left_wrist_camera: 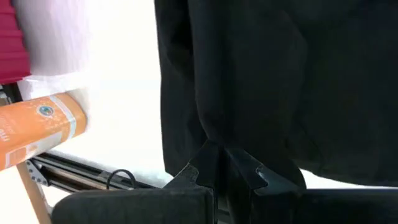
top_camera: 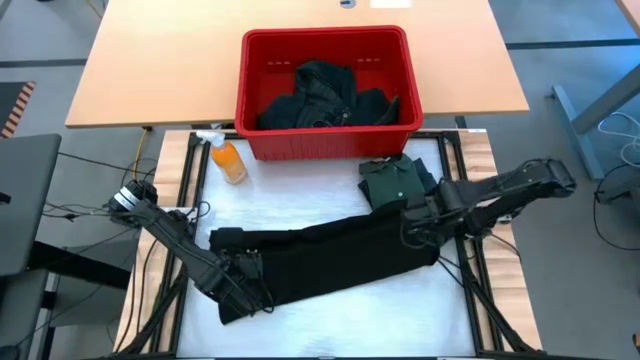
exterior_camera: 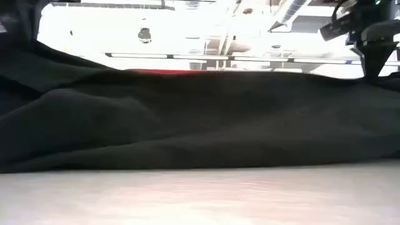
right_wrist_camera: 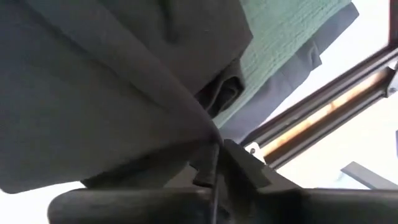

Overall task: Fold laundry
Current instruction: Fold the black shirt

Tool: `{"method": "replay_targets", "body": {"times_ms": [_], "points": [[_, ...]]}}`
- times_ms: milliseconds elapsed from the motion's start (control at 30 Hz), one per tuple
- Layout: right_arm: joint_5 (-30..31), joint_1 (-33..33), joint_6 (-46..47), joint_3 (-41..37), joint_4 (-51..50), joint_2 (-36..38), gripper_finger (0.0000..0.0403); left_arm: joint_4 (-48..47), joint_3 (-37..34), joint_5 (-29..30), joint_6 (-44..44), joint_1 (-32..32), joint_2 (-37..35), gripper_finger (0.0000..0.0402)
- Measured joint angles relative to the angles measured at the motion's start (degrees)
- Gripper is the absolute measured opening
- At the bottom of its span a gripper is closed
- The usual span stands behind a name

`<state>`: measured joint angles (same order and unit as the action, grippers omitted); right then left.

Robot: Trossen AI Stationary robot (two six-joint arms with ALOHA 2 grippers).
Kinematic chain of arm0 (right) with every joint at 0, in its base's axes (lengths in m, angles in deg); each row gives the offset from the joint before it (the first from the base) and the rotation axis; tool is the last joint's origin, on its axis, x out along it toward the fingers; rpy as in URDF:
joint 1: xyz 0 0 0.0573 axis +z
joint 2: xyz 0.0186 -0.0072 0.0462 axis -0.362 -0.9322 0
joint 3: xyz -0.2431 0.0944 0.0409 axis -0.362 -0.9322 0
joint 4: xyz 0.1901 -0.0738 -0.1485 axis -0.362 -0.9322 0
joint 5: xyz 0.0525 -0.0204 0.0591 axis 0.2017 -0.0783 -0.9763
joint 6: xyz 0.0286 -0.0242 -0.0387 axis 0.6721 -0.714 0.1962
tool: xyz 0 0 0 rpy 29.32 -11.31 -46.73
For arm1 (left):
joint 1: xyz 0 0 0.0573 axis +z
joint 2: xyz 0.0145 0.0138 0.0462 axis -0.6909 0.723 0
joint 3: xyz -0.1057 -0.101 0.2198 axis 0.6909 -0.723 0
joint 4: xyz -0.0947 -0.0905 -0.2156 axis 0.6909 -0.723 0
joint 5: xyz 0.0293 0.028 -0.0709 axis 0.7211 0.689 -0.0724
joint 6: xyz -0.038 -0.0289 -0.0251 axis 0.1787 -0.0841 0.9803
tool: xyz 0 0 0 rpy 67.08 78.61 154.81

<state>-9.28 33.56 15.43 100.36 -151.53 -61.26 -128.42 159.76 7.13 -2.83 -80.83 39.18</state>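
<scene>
A white work surface (top_camera: 330, 320) fills the lower half of the high view, framed by dark rails, with a light wooden table (top_camera: 160, 60) across the top of the frame and grey floor at both edges.

The black garment (top_camera: 330, 258) lies stretched in a long band across the middle of the white surface, running from the lower left of the frame up toward the centre right. In the low view it fills the whole width as a dark, softly creased mound (exterior_camera: 200, 125) above a pale strip of tabletop.

The left gripper (top_camera: 243, 272) sits at the garment's lower-left end, its fingers pressed together on a pinch of the black cloth; the left wrist view shows the fabric (left_wrist_camera: 249, 87) drawn into a fold right at the fingertips. The right gripper (top_camera: 418, 228) is at the garment's right end, and in the right wrist view its fingers are nearly together with a ridge of the dark cloth (right_wrist_camera: 112, 93) clamped between them.

Just above the right gripper, a folded green shirt (top_camera: 392, 180) lies on the white surface, touching the black garment's upper edge. Above that, at top centre, a red basket (top_camera: 262, 105) holds more dark clothes (top_camera: 325, 95). An orange bottle (top_camera: 229, 160) lies just left of the basket's lower corner.
</scene>
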Motion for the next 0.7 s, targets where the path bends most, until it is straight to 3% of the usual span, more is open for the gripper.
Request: {"method": "replay_targets", "body": {"times_ms": [133, 367, 533, 700], "points": [[0.0, -2.2, -2.5, 0.0, -0.9, -2.4, 0.0091, -0.1, -0.1, 0.5, -1.6, 0.3, 0.0, 0.002], [-1.1, -3.5, -6.3, 1.1, -0.8, -3.0, 0.0167, -2.5, 0.1, 1.1, -3.4, 0.4, -0.7, 0.0089], [-4.9, -1.7, -2.1, 6.3, -0.8, -2.8, 0.018, 1.4, 1.5, 0.2, -1.3, -0.9, -2.8, 0.0122], [-7.5, 8.1, 6.7, 8.8, 0.8, -2.8, 0.0173, 14.8, 0.1, -4.9, -0.3, -9.3, -4.2, 0.0127]]}}
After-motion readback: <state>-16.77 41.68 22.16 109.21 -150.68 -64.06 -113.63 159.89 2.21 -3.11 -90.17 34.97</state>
